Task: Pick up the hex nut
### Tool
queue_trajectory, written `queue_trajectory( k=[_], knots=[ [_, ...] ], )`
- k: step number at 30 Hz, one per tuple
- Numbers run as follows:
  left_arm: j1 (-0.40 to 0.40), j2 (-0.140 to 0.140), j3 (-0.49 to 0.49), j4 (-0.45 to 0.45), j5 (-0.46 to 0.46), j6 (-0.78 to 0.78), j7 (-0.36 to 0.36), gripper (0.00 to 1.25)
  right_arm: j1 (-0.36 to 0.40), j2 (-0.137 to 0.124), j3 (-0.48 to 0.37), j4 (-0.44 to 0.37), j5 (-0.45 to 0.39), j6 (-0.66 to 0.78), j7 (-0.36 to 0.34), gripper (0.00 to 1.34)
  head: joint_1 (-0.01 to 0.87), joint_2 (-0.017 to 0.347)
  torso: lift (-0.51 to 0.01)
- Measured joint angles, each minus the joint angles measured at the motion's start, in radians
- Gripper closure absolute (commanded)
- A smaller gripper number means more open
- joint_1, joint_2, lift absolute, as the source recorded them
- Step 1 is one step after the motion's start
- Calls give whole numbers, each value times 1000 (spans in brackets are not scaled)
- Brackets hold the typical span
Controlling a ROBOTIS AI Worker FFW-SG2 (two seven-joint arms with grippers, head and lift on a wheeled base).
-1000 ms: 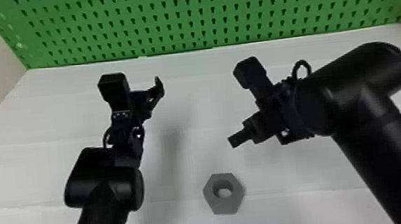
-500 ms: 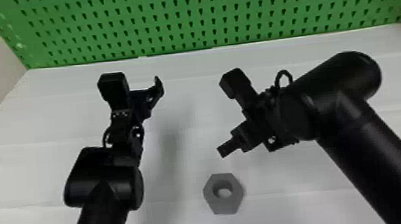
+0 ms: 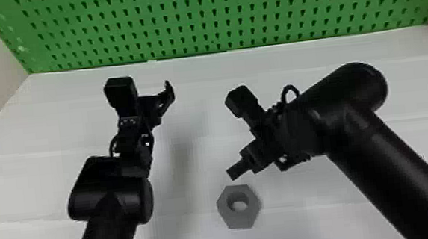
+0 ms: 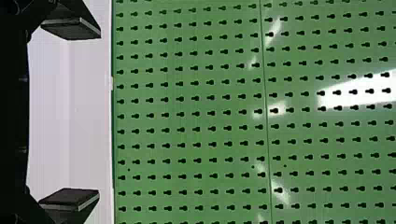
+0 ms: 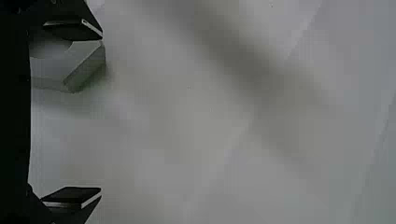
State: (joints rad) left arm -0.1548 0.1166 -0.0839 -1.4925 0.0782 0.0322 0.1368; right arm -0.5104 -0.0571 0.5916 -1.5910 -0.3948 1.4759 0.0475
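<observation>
A green pegboard (image 3: 233, 12) stands behind a white table (image 3: 293, 59).

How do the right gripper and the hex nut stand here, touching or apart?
Apart. The head view shows a narrow strip of the white table between the right gripper and the hex nut.
</observation>
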Motion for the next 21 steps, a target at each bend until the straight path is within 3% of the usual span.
queue_trajectory(
  k=[21],
  knots=[
    [-5,0,4,0,-3,-1,0,88,-31,-1,51,86,-45,16,2,124,785,160,-77]
  ],
)
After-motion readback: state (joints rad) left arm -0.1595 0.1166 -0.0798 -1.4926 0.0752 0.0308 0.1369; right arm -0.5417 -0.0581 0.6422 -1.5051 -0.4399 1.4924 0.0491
